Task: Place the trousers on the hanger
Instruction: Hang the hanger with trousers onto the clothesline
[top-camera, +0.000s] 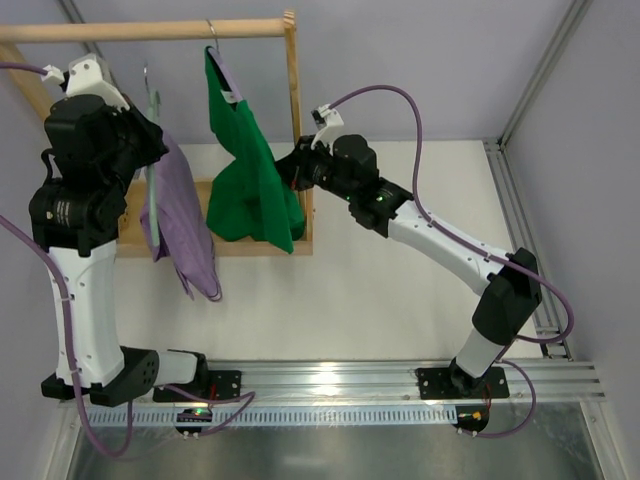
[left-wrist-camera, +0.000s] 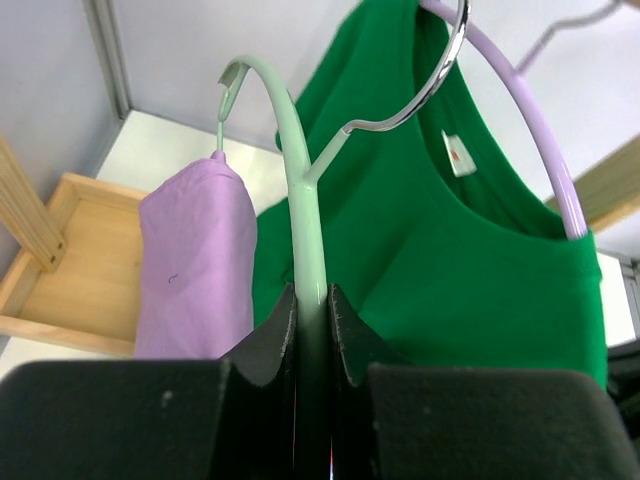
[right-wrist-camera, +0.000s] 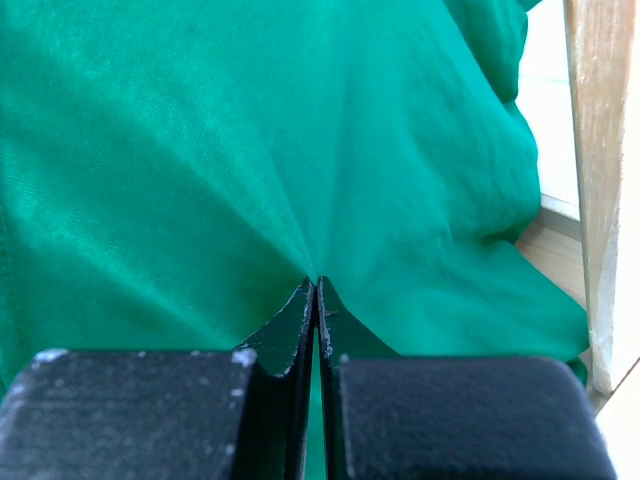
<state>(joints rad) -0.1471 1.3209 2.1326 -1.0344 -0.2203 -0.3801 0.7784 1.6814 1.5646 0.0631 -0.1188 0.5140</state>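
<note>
Top external view: holding the trousers (top-camera: 185, 225), already draped over the hanger (left-wrist-camera: 303, 220), at nine o'clock; clamping its neck in the left pincer (left-wrist-camera: 310, 300); pinching the green top (top-camera: 250, 190) at eleven o'clock with the right pincer (right-wrist-camera: 317, 290). Probably remaining: hooking onto the rail (top-camera: 150, 30).

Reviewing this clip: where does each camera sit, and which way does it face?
Top external: above, behind the bases, looking down on table, wooden rack; left arm, right arm show.
Left wrist: looks along left gripper, shut on the hanger bearing the trousers.
Right wrist: close on the green top, right gripper pinching it.
Shared: the green top appears in all three.
</note>
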